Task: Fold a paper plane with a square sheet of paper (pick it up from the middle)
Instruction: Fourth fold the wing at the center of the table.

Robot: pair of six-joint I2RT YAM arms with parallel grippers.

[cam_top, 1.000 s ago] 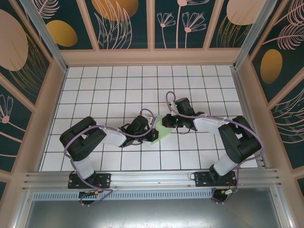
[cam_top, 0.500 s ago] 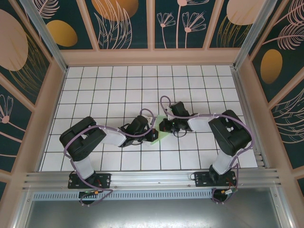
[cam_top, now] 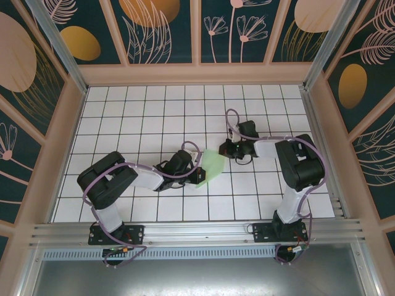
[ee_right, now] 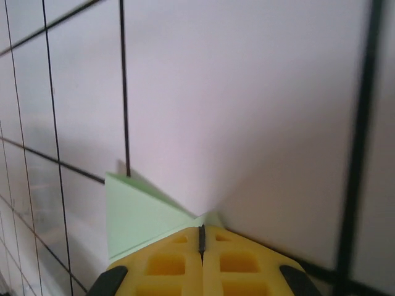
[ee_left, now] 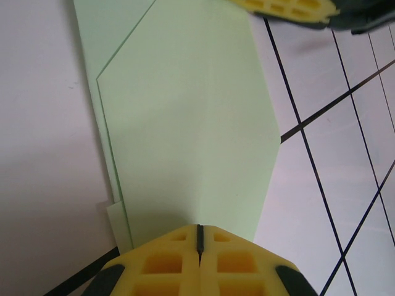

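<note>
While both arms leaned over the tabletop (cam_top: 154, 117), paper: the folded sheet of paper (ee_left: 191, 123) lay between the 2 pincers.
Left pincer (ee_left: 199, 243): closed, tips on the sheet's near end.
Right pincer (ee_right: 201, 237): closed, touching its far corner.
Long axis: ran from left pincer toward right, with the left nearer the middle.

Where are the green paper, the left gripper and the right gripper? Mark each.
green paper (ee_left: 191, 123), left wrist view, middle of its top flap.
left gripper (ee_left: 199, 231), left wrist view, seam between its shut fingertips.
right gripper (ee_right: 201, 231), right wrist view, seam between its shut fingertips.
</note>
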